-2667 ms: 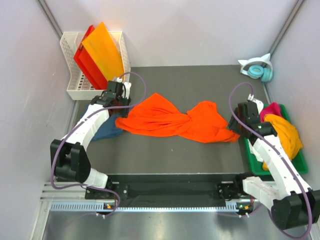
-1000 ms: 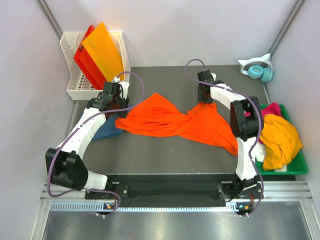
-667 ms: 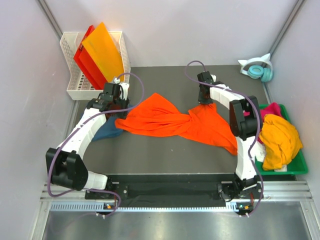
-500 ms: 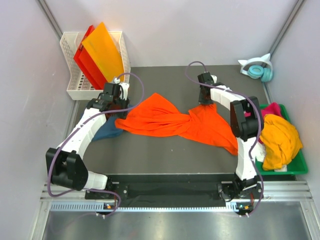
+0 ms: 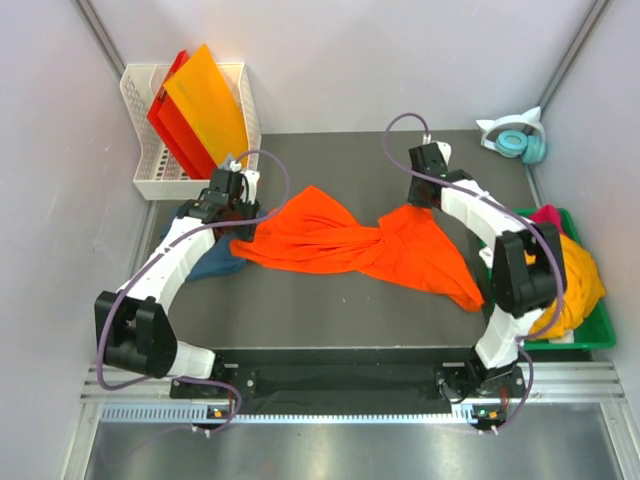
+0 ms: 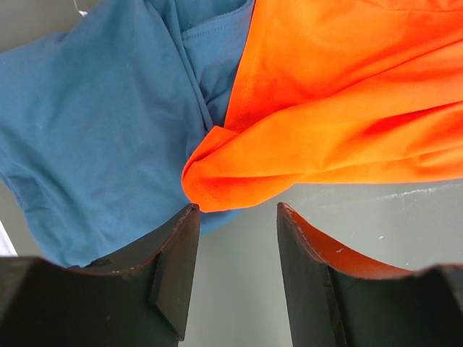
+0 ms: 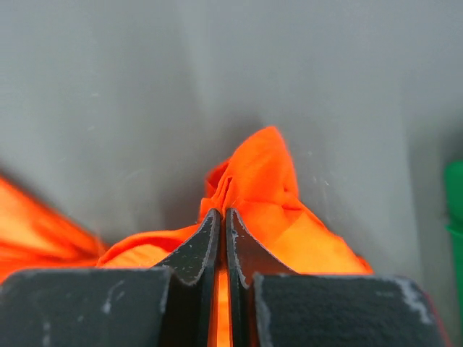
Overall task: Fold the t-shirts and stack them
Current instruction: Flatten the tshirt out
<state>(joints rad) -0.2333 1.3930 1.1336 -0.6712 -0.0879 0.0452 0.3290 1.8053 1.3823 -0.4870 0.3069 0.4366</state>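
Note:
The large bright orange t-shirt (image 5: 330, 238) lies across the dark mat, twisted in its middle. My right gripper (image 5: 420, 196) is shut on a far corner of its right half; in the right wrist view the jaws (image 7: 223, 214) pinch a raised peak of orange cloth (image 7: 262, 168). My left gripper (image 5: 233, 204) stands open just over the shirt's left corner. In the left wrist view that orange corner (image 6: 217, 189) sits at the fingertips (image 6: 236, 211), lying on the teal-blue t-shirt (image 6: 94, 130). The teal t-shirt (image 5: 214, 262) shows partly under the left arm.
A white basket (image 5: 150, 170) at the back left holds stiff orange and red sheets (image 5: 205, 100). A green tray (image 5: 585, 338) at the right holds a yellow-orange shirt (image 5: 578, 278) and a magenta one (image 5: 546, 214). Teal headphones (image 5: 520, 140) sit at the back right.
My right gripper has shut on the orange t-shirt's far corner and shifted right with it, its elbow swinging out over the tray. The left arm has stayed put.

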